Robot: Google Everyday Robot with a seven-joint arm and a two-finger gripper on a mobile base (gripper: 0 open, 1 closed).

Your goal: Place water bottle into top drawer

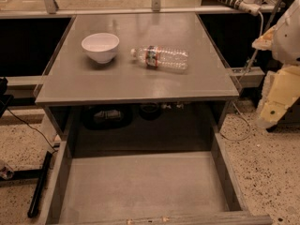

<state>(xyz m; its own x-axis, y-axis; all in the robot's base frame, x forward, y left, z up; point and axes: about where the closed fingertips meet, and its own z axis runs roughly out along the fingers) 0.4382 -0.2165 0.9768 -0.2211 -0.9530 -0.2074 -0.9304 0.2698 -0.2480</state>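
Observation:
The water bottle [161, 57] lies on its side on the grey table [140, 86], its white cap pointing left toward a white bowl. The top drawer [140, 186] is pulled out below the table's front edge; it is wide, shallow and has nothing in it. My gripper [275, 100], pale yellow and white, hangs at the right edge of the view, beyond the table's right side and well apart from the bottle. It holds nothing that I can see.
A white bowl [100, 47] stands upright left of the bottle. Dark objects [108, 117] sit in the recess under the tabletop. A black bar [40, 184] lies on the speckled floor left of the drawer. Cables run at the right.

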